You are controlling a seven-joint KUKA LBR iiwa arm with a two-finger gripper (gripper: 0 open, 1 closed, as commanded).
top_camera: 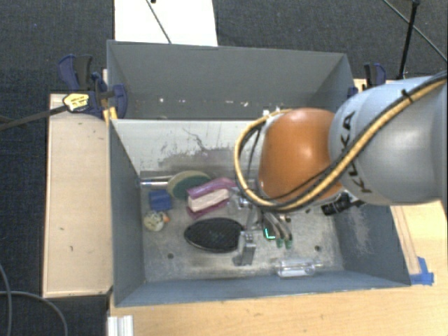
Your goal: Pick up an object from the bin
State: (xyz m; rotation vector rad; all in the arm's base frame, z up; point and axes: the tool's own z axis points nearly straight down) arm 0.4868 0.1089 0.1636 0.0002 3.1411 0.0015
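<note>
Grey arm (395,163) reads KUKA | gripper (248,246) beside black oval disc (212,234) | opening: cannot tell

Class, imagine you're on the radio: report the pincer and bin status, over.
Pincer low in bin, at view-right end of black oval thing. No hold seen. Purple-white block just beyond; clear plastic piece nearer the front wall.

A robotics lab: a KUKA arm (392,145) reaching into a grey metal bin (224,75).
</note>
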